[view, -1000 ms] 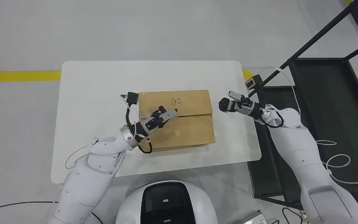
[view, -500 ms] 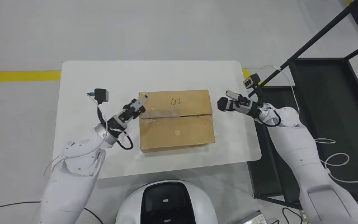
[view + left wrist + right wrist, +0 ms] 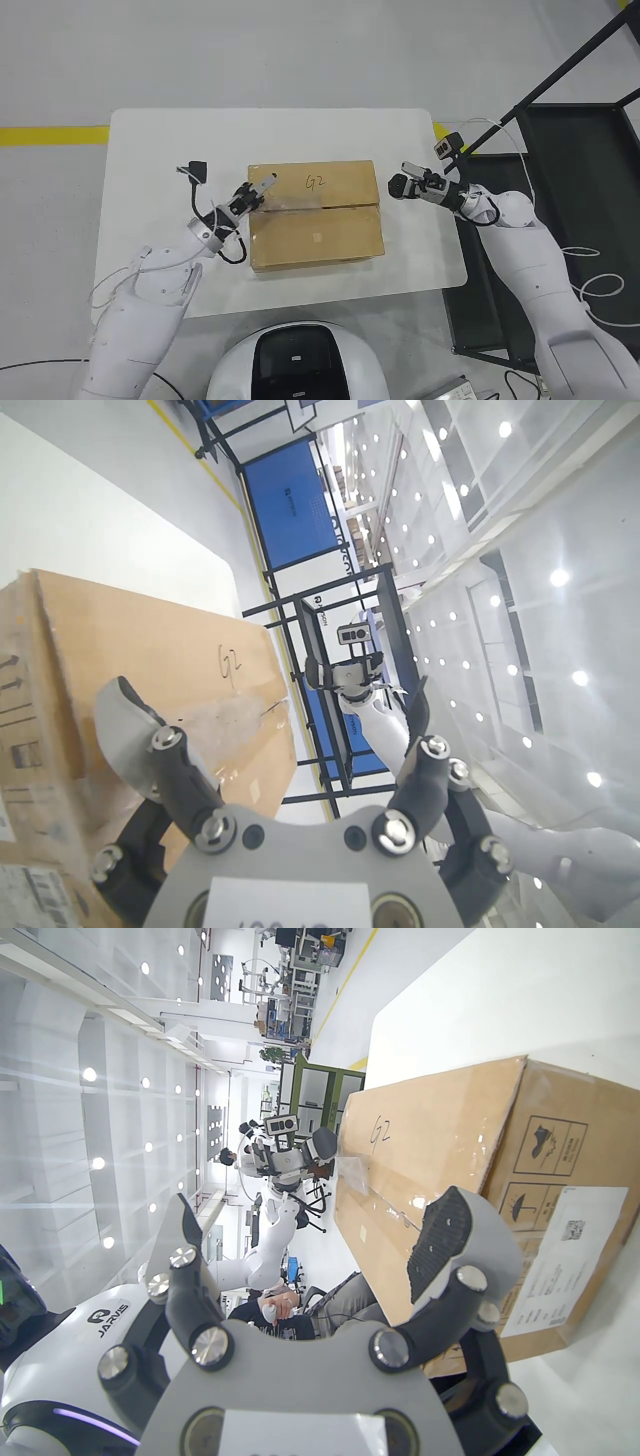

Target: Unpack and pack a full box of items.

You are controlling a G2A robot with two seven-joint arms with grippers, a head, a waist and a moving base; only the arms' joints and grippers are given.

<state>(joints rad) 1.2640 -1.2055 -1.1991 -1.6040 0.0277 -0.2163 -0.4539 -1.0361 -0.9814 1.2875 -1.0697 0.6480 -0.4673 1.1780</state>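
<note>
A closed cardboard box (image 3: 315,215) with a clear tape strip along its top seam stands in the middle of the white table (image 3: 160,150). My left gripper (image 3: 258,190) hovers open at the box's upper left edge, near the end of the seam. In the left wrist view one of the gripper's (image 3: 272,710) fingers (image 3: 130,710) hangs over the box (image 3: 125,650) top. My right gripper (image 3: 405,182) is open just off the box's right end, apart from it. The right wrist view shows that gripper (image 3: 315,1228) facing the labelled end of the box (image 3: 435,1138), with nothing between its fingers.
A black metal rack (image 3: 560,200) stands close against the table's right side, behind my right arm. A yellow floor line (image 3: 50,135) runs past the table's far left. Bare table lies left of the box and behind it.
My left gripper left the box top, swung out left over the table, then came back to the box's left edge. The right gripper has barely shifted.
</note>
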